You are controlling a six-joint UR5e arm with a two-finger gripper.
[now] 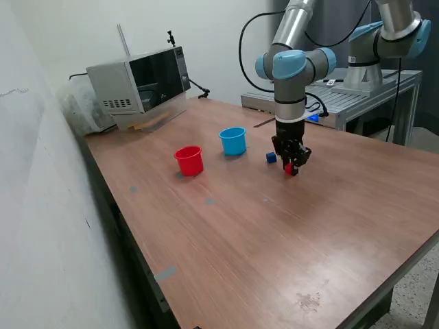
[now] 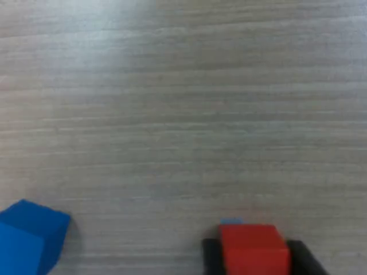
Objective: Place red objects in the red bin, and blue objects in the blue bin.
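Red cube sits pinched between your gripper fingers, low over the table, blue cube just beside it; lift straight up before swinging to the red cup, release over its mouth

Exterior view: even, bright indoor light; table shows soft sheen, faint short shadow beside red cup. Wrist view: soft focus throughout, wood grain washed pale; blue cube near red cube, both blurred at frame edge.
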